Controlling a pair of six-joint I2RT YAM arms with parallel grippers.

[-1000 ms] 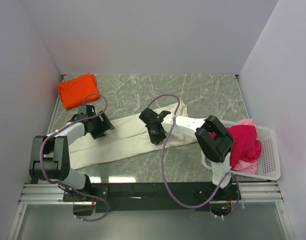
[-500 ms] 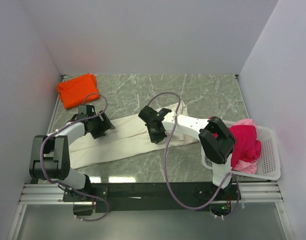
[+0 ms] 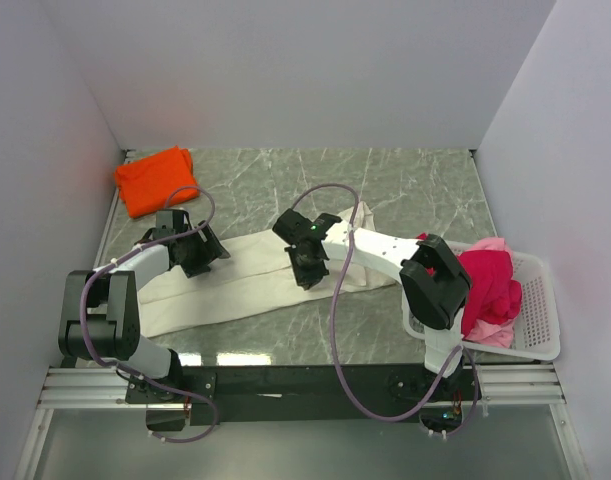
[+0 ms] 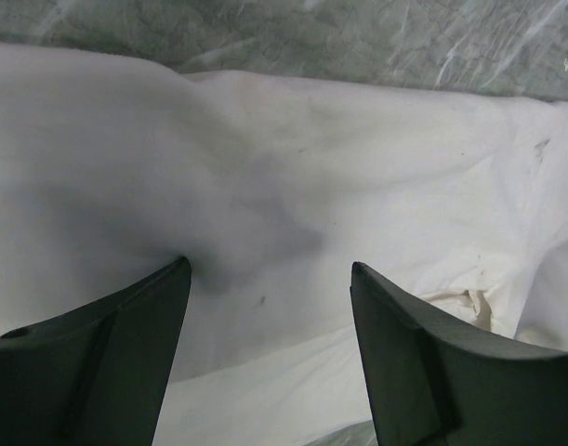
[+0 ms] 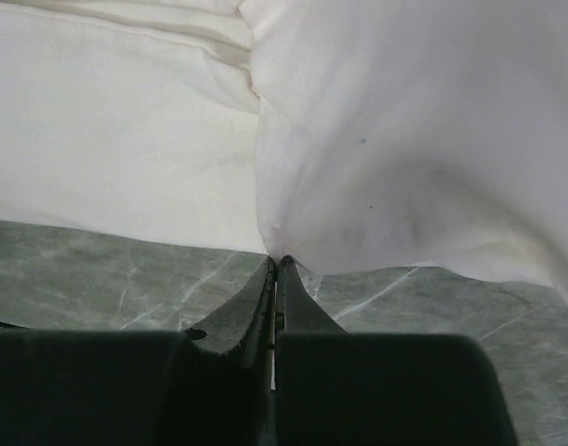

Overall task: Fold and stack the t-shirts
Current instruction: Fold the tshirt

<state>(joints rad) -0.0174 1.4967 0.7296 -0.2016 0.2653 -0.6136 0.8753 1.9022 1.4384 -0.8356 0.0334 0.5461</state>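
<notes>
My right claw (image 5: 276,263) has just snapped shut, and now it pinches an edge of the big, soft cream cloth t-shirt (image 5: 404,139). The shirt lies folded lengthwise into a long strip on the grey marble counter (image 3: 405,190). My left claw (image 4: 270,279) stays wide open over the shirt's other end, holding nothing. I think the lengthwise fold is made now.
</notes>
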